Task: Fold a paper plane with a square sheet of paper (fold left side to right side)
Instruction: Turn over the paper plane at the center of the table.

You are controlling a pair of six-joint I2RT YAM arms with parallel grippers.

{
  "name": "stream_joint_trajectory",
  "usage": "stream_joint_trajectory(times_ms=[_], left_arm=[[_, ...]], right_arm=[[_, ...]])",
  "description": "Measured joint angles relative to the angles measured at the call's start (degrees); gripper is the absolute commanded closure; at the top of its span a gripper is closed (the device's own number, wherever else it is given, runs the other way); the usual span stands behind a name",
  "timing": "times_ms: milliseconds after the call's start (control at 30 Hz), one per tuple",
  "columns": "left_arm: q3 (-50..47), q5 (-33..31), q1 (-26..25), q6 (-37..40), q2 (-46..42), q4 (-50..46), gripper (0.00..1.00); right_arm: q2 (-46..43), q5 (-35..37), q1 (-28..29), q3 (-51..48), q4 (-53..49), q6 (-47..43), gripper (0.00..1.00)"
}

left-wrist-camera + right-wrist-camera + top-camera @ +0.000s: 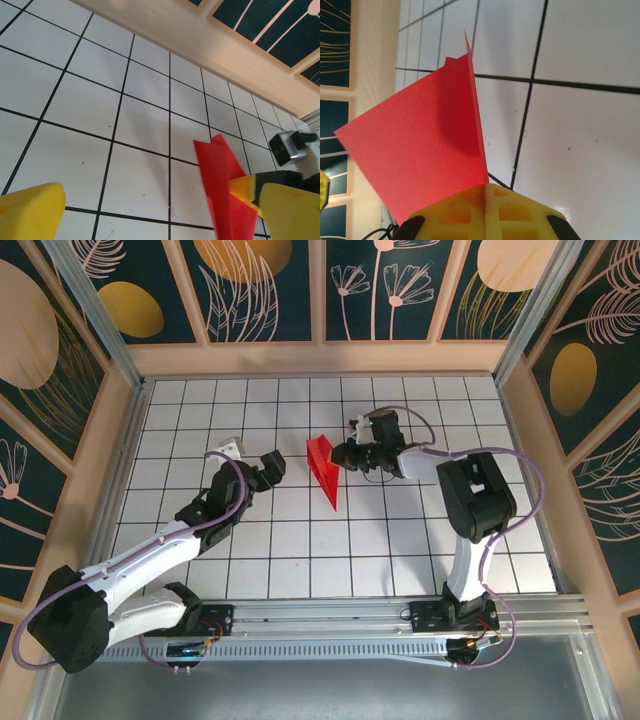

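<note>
The square sheet of paper [322,470] is bright red and folded into a slim pointed wedge like a paper plane. It is held above the table's middle, its tip toward the near side. My right gripper [343,453] is shut on its far right part; in the right wrist view the yellow fingers [465,212] press together on the red paper [430,145]. To the paper's left my left gripper [270,468] is open, with nothing between its fingers. In the left wrist view its gripper [165,220] faces the paper [220,190] at the right, apart from it.
The white grid-tiled table [200,560] is boxed in by dark, peach-framed walls, the back one [320,358] beyond the paper. A metal rail [330,615] carrying both arm bases runs along the near edge. Bare tiles lie in front of the paper.
</note>
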Motion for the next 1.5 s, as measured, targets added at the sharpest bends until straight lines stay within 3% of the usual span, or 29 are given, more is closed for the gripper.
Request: stream_joint_trajectory(times_ms=[333,467,1233,1500], left_arm=[[0.5,0.7,0.0,-0.5,2.2,0.0,0.01],[1.0,1.5,0.0,-0.5,3.5,0.0,0.01],[3.0,3.2,0.0,-0.5,5.9,0.0,0.01],[3.2,3.3,0.0,-0.5,6.3,0.0,0.01]], right_arm=[[3.9,1.2,-0.2,-0.1,0.2,-1.7,1.0],[3.9,2.4,-0.9,-0.1,-0.3,-2.8,0.94],[3.9,9.0,-1.4,-0.1,-6.8,-7.5,0.81],[2.5,11.5,-1.4,-0.1,-8.6,-8.9,0.7]])
